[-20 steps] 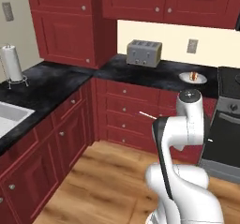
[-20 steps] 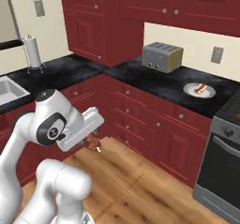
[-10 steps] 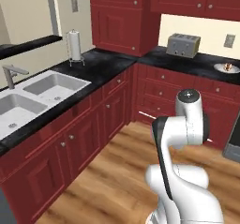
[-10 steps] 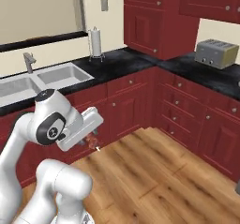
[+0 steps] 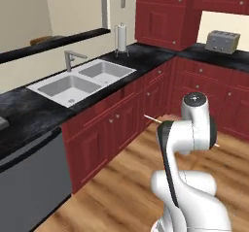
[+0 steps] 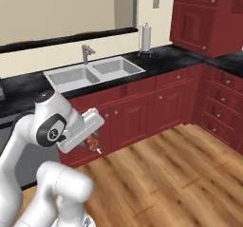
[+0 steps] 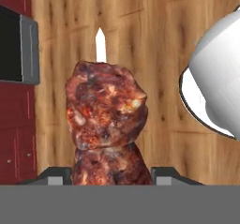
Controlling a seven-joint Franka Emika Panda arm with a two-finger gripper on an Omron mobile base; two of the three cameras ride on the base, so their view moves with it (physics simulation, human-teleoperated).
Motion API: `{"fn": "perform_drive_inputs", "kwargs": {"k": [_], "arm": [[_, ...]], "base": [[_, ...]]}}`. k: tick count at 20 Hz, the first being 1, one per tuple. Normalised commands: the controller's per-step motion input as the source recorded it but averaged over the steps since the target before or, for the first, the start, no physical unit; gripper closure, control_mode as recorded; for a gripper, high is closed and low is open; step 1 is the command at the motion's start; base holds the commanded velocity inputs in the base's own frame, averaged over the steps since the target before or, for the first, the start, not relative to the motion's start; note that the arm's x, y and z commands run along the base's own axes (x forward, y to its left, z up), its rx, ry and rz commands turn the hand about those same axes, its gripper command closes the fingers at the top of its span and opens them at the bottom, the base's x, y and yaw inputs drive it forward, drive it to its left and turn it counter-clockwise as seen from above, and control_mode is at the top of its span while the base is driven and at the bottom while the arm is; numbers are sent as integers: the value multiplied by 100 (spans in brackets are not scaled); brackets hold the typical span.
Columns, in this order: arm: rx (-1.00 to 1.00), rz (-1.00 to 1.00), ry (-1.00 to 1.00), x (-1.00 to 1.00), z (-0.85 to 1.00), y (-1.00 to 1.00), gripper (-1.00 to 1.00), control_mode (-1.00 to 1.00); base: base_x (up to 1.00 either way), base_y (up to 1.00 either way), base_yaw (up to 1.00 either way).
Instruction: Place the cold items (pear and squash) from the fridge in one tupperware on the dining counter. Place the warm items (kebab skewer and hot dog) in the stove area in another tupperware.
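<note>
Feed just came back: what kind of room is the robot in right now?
A home kitchen: a double sink set in a black counter, dark red cabinets, and a toaster in the corner.

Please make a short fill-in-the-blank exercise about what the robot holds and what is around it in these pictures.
1. The gripper is shut on a brown, lumpy kebab skewer with a pale pointed ____.
2. The grey double sink is set in a glossy ____ counter.
3. The floor is made of ____ planks.

Missing words: tip; black; wooden

The kebab skewer (image 7: 107,124) sits between the end effector (image 7: 110,175) fingers, above the floor (image 7: 154,54).
</note>
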Motion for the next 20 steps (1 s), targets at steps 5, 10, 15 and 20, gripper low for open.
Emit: {"fn": "perform_drive_inputs", "kwargs": {"k": [5,10,15,20], "arm": [[0,0,0,0,0,0,100,100],[0,0,0,0,0,0,100,100],[0,0,0,0,0,0,100,100],[0,0,0,0,0,0,100,100]], "base": [[-100,100,35],[-44,100,23],[3,100,-2],[1,100,-6]]}}
